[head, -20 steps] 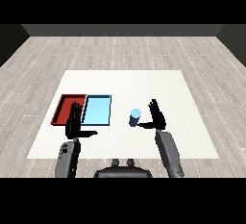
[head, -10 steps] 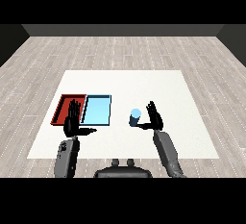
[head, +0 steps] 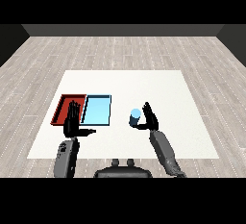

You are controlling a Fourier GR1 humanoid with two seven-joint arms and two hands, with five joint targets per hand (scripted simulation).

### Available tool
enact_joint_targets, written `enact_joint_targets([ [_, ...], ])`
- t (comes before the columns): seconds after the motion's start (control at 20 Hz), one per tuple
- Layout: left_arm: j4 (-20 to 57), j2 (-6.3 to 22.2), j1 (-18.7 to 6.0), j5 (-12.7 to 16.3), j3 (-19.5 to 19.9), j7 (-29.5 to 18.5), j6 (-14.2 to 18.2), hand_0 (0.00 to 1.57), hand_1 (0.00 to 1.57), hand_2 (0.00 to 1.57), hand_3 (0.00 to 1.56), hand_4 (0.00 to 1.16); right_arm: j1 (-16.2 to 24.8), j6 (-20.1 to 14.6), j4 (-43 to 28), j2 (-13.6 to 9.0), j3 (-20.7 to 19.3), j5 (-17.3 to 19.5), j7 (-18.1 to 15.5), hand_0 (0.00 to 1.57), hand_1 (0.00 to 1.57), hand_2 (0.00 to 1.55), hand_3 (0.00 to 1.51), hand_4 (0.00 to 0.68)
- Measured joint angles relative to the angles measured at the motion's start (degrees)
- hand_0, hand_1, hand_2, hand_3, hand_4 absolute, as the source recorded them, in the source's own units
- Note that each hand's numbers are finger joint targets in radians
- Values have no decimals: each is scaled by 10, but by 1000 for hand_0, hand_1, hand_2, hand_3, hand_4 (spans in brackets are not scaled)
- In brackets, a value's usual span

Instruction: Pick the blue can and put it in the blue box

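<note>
The blue can (head: 134, 117) stands upright on the white table (head: 158, 88), to the right of the trays. My right hand (head: 150, 118) is right beside the can on its right side, fingers straight and thumb reaching toward it, open. The light blue tray (head: 97, 110) lies left of the can with nothing in it. My left hand (head: 73, 122) hovers over the near corner of the red tray (head: 64, 106), fingers straight and thumb out, open.
The red tray and the light blue tray lie side by side at the table's left. White tabletop stretches behind and to the right of the can. A grey wood floor surrounds the table.
My right hand has closed in leftward on the blue can. The left hand has stayed about where it was.
</note>
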Motion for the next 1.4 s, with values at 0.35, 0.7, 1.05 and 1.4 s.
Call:
enact_joint_targets([
  [0.35, 5, -3, -6, 0, -2, -2, 3, 0, 0, 0, 0, 0, -28, -17, 36, 0, 20, -15, -13, 0, 0, 0, 0, 0],
  [0.7, -24, 2, 17, 5, 0, 6, -4, 0, 0, 0, 0, 0, -58, -26, 75, 0, 43, -43, -27, 0, 0, 0, 0, 0],
  [1.05, -21, 3, 16, 7, 4, 6, -4, 0, 0, 0, 0, 0, -88, -47, 106, 0, 74, -67, -36, 0, 0, 0, 0, 0],
  [1.4, -18, 6, 16, 9, 8, 4, -10, 0, 0, 0, 0, 0, -115, -47, 132, 0, 81, -88, -39, 0, 0, 0, 0, 0],
])
